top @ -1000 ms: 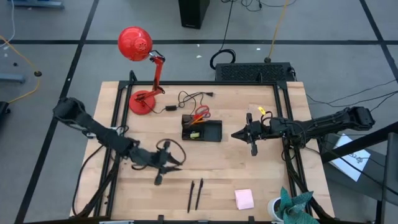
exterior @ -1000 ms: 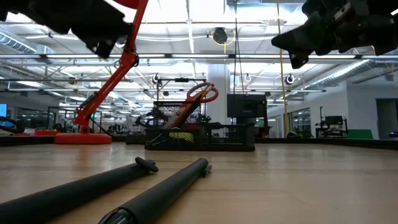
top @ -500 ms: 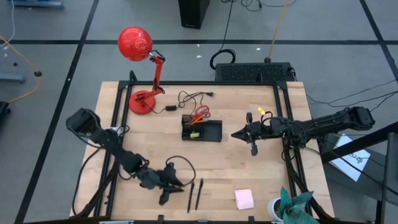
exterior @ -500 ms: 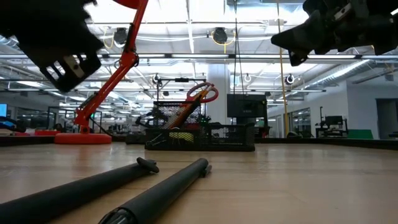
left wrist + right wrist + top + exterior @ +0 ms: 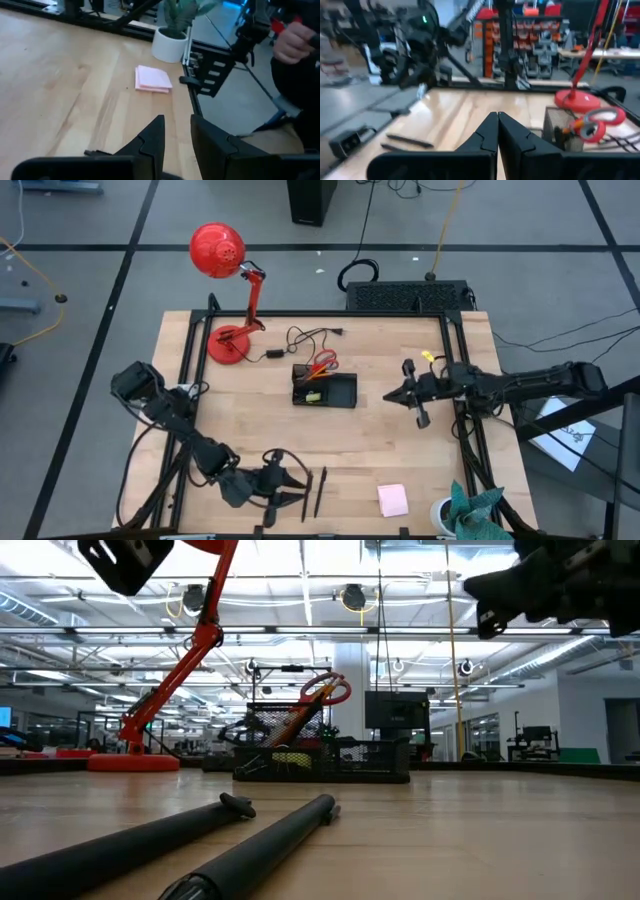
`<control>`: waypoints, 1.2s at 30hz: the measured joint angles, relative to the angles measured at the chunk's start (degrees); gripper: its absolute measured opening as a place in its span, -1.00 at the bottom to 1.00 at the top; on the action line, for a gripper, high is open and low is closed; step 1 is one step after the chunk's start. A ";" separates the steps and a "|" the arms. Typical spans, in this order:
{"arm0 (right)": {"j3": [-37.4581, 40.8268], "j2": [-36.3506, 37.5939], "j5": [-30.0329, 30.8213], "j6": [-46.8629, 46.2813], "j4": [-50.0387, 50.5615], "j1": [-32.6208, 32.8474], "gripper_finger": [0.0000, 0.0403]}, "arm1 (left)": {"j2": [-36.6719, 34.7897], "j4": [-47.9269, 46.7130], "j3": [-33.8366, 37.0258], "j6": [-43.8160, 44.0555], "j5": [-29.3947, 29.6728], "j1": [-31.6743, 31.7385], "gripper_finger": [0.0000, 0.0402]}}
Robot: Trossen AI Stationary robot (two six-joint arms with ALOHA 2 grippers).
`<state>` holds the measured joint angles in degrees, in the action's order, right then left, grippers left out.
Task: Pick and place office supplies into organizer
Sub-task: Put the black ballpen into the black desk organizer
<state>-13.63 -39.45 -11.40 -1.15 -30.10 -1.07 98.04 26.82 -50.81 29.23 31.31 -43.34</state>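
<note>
Pens (image 5: 314, 492), two of them, black and slim, lie side by side and nearly parallel on the bare wood, just beyond the fingertips of the left gripper (image 5: 292, 491). Its fingers (image 5: 152, 142) stand partly apart with nothing between them; one pen end shows just below and beside them in the left wrist view. The likeliest slip, as I judge it, is the fingers coming down across both pens at once, since they lie so close: one could be pinched crooked while the other rolls away toward the table edge. A round barrel on smooth wood may also skid out of a shallow pinch. The pink sticky-note pad (image 5: 392, 500) lies flat, well beyond the pens from those fingers. The organizer (image 5: 336, 392) sits well away from them, with red-handled scissors (image 5: 322, 362) standing in one compartment, so a carried pen could catch on the handles. The right gripper (image 5: 419, 396) waits off the organizer's far side, fingers (image 5: 492, 135) pressed together, empty.
</note>
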 joint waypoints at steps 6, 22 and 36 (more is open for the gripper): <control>1.64 5.53 -3.89 -0.91 0.72 -2.46 -1.00 | 0.16 -13.56 -5.85 13.03 -0.07 2.03 -0.52; 1.57 6.79 -3.81 1.74 2.17 -6.15 -1.00 | 21.05 -76.90 -50.17 57.97 -13.03 4.85 -0.52; 1.57 6.83 -3.91 0.18 2.10 -7.59 -1.00 | 27.15 -76.47 -50.77 61.45 -25.40 9.07 -0.52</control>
<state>-12.05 -32.62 -15.31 -0.97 -28.00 -8.67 125.19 -49.65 -101.58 90.69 5.91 -34.27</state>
